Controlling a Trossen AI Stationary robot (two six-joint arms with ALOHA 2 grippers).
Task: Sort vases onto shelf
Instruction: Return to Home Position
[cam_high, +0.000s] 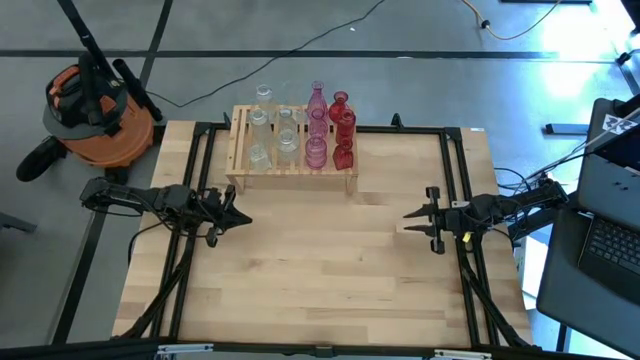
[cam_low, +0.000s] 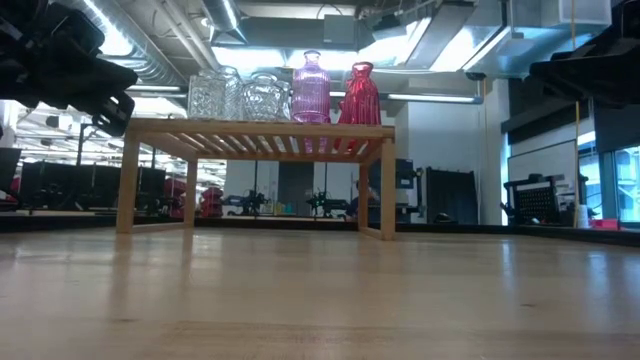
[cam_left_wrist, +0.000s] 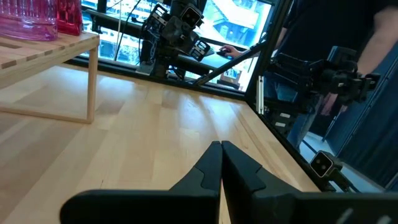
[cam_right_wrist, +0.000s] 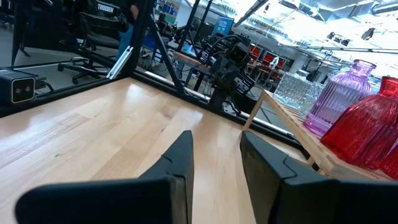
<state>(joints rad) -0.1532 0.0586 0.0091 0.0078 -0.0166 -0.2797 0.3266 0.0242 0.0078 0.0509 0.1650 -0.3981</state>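
The light wooden shelf (cam_high: 292, 172) stands at the table's far side, its short legs on the tabletop. On its slatted top stand several vases in rows: clear ones (cam_high: 262, 125) on the left, pink ones (cam_high: 317, 128) in the middle, red ones (cam_high: 343, 130) on the right. In the low view their tops (cam_low: 311, 90) show above the shelf's top (cam_low: 260, 130). My left gripper (cam_high: 243, 217) waits at the table's left, shut and holding nothing. My right gripper (cam_high: 410, 217) waits at the right, its fingers (cam_right_wrist: 180, 155) apart with nothing between them.
An orange vacuum cleaner (cam_high: 95, 110) stands on the floor beyond the far left corner. A laptop (cam_high: 605, 240) sits off the table's right edge. A person (cam_left_wrist: 323, 74) stands beyond the table in the left wrist view. Bare tabletop (cam_high: 320, 270) lies between the grippers and toward the near edge.
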